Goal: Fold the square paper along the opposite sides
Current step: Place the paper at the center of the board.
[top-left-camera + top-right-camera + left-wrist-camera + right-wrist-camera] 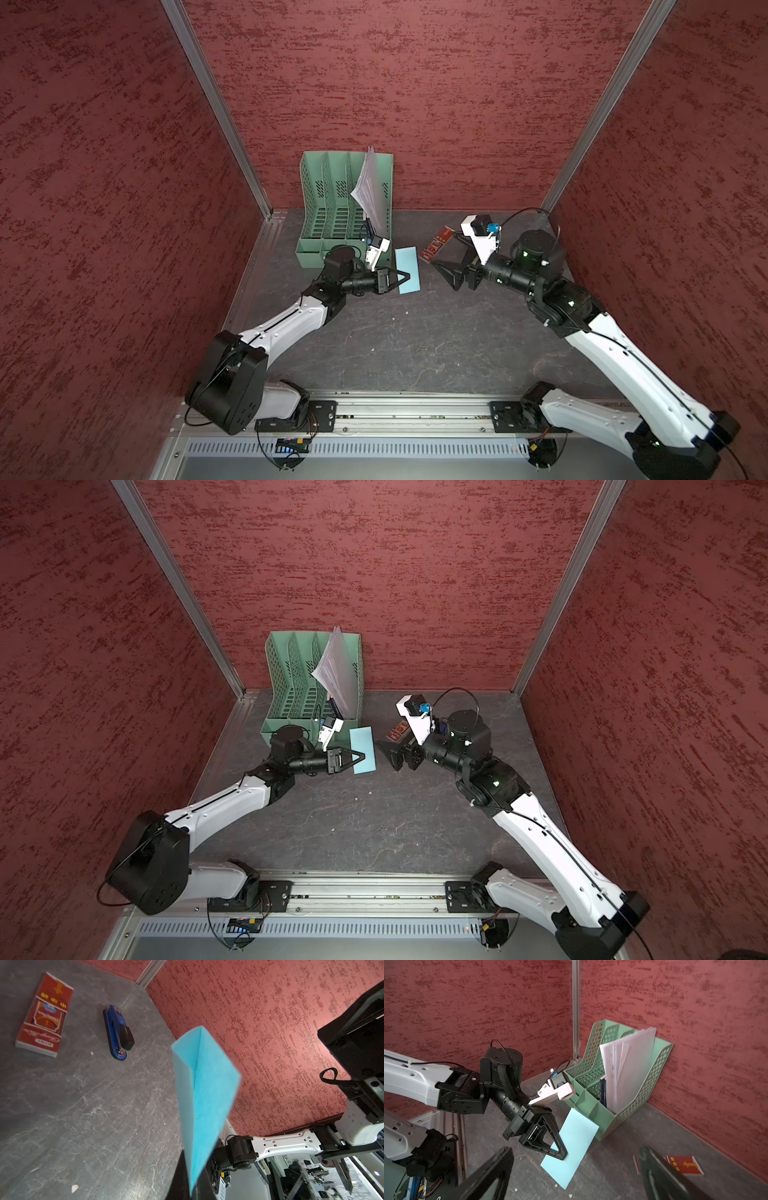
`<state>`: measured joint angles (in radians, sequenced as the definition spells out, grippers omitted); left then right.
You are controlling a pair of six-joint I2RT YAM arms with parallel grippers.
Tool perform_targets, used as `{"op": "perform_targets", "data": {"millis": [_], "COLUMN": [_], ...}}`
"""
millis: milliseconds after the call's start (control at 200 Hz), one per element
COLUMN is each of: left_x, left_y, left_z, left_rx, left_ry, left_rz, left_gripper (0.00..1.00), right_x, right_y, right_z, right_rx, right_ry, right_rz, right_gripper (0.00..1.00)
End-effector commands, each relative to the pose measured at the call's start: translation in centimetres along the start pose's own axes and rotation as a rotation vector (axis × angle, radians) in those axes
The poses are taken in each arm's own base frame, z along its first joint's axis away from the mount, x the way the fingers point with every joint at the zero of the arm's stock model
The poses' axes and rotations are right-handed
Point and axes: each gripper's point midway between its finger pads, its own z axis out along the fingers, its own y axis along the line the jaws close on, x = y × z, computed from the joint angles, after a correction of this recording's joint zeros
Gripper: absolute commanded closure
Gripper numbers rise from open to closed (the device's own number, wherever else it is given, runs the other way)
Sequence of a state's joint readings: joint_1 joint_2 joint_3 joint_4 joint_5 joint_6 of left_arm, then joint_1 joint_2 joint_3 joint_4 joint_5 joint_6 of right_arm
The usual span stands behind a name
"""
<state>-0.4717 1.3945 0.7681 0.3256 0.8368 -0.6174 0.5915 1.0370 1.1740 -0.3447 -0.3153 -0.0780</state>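
Paper (409, 259), folded narrow, sits clamped in left pincer (406, 276), long axis crosswise to its fingers. Right pincer (444, 248), jaws apart, faces paper from nearby, not touching.

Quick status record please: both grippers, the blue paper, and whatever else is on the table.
left gripper: shut on the square paper, gripping one long edge
square paper: light blue, folded to a narrow half-width strip; in the left wrist view the layers gape in a V
right gripper: open, empty, apart from the paper, near the red packet
red packet: flat on the table
stapler: blue, lying beside the packet
file organizer: green, at the back wall, holding white sheets
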Motion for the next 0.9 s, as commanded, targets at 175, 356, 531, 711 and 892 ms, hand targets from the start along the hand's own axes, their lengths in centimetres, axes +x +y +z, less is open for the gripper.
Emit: {"op": "perform_targets", "data": {"millis": [175,356,531,711,892], "left_x": [5.5,9.9,12.6,14.4,15.2], "left_y": [5.8,9.8,11.8,13.3,14.1], "left_z": [3.4,3.3,3.3,3.5,3.3], "left_rx": [-0.135,-0.266,-0.308,-0.333,-0.36], "left_ry": [0.164,0.295,0.361,0.392,0.402], "left_rz": [-0.156,-0.258,-0.331,-0.394,-0.417], "left_gripper": [1.0,1.0,1.0,0.75,0.0], "right_x": [3.8,6.4,7.6,8.3,8.7], "right_y": [-4.9,-6.2,-6.5,-6.6,-6.6], "right_z": [-0.4,-1.1,-1.0,-0.6,-0.3], "right_rx": [0.274,0.348,0.354,0.343,0.332], "right_ry": [0.081,0.136,0.164,0.185,0.195], "right_rz": [0.114,0.139,0.156,0.169,0.176], "right_gripper": [0.01,0.02,0.01,0.01,0.01]}}
